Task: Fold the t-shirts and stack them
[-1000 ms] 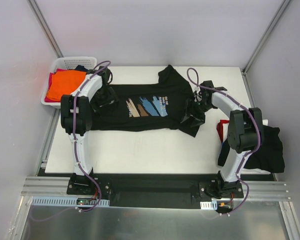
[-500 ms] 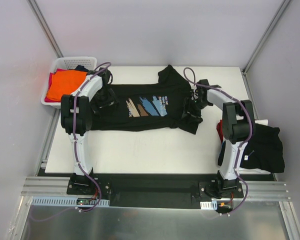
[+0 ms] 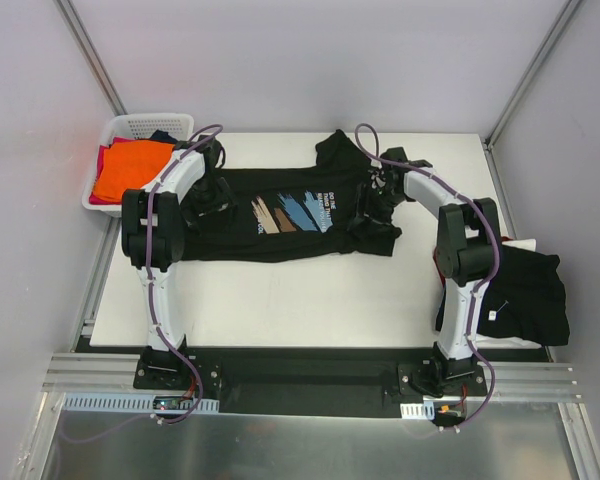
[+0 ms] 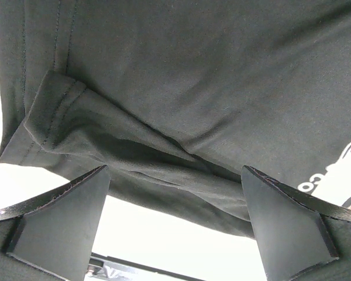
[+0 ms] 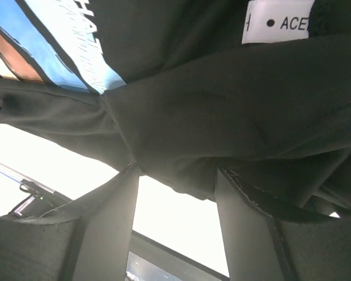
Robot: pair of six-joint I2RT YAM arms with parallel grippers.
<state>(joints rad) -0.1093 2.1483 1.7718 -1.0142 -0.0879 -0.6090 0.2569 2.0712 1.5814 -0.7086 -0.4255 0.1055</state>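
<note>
Jaws of left gripper [image 4: 174, 172] spread above printed t-shirt [image 3: 290, 215]; right gripper [image 5: 176, 172] part open over it.

The top view is bright and evenly lit, with only soft, faint shadows on the counter [image 3: 280, 300]. In both wrist views the counter burns out to plain white (no detail left). The black shirt [image 4: 193, 88] stays dark yet sharp, its seams and label [image 5: 278, 20] crisp.

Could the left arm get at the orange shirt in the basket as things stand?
Probably yes: the left gripper is open and empty, and the orange shirt lies uncovered on top in the basket, close beside that arm.
</note>
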